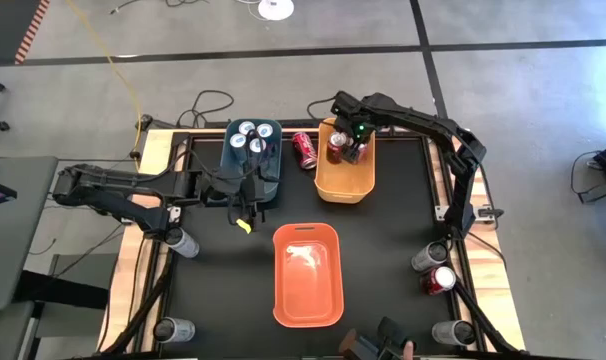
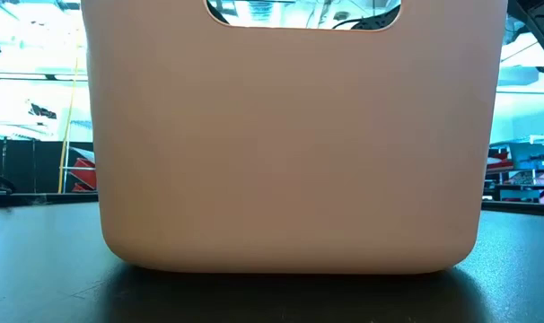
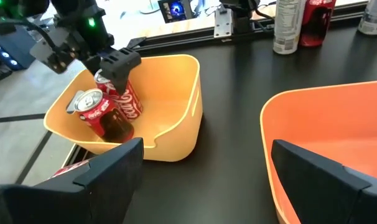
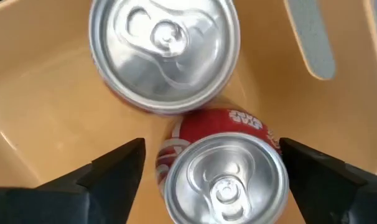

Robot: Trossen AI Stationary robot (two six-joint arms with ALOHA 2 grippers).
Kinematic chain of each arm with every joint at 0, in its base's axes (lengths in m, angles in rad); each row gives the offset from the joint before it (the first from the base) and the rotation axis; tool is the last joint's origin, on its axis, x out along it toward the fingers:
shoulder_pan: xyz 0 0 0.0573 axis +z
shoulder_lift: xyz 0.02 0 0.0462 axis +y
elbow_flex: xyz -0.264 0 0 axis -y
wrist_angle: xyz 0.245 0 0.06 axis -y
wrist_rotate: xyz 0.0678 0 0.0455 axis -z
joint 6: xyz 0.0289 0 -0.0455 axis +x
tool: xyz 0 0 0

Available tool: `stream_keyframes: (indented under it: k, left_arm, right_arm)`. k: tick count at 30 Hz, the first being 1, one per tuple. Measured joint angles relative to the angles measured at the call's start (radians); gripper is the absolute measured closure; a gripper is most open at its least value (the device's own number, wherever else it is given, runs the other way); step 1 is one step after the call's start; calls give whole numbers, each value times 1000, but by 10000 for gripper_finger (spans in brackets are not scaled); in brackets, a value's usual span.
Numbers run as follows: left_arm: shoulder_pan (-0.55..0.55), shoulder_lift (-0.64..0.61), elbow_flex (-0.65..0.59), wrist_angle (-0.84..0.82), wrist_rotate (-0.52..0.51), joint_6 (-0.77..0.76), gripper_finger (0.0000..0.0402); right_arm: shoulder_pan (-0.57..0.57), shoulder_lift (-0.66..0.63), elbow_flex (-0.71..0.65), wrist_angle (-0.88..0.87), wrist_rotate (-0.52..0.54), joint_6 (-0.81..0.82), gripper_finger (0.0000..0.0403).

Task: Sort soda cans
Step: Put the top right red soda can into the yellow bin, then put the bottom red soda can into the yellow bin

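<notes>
Two red soda cans [image 4: 163, 53] [image 4: 223, 177] stand in the yellow bin [image 1: 345, 180] at the table's far side. My right gripper [image 4: 213, 174] points down into that bin, open. Its fingers stand on either side of the nearer red can's top, and a narrow gap shows beside one finger. In the left wrist view it is above the cans [image 3: 114, 106]. Another red can [image 1: 305, 150] lies on its side between the yellow bin and the blue bin [image 1: 268, 185], which holds several cans [image 1: 253, 135]. My left gripper [image 1: 245, 208] hovers open beside the blue bin, holding nothing.
An orange bin [image 1: 308, 275] sits at the near middle, and its wall fills the low view [image 2: 290, 135]. Cans stand along the left edge [image 1: 183, 243] [image 1: 173, 330] and at the near right [image 1: 429, 257] [image 1: 440, 280] [image 1: 453, 332].
</notes>
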Motion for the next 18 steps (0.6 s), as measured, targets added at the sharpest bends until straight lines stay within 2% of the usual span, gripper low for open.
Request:
stream_keyframes:
  k: [6,11,14,18]
  left_arm:
    - [3,0,0,-4,-16,14,52]
    - [48,3,0,-9,-91,100,52]
    - [88,52,1,-12,-48,134,52]
    - [118,144,-1,-32,-32,77,52]
  right_arm:
    - [-10,-32,0,-8,-3,66,7]
    - [-11,-117,0,-2,3,283,13]
    - [18,-200,-1,71,7,351,14]
    - [103,-290,-1,220,3,353,11]
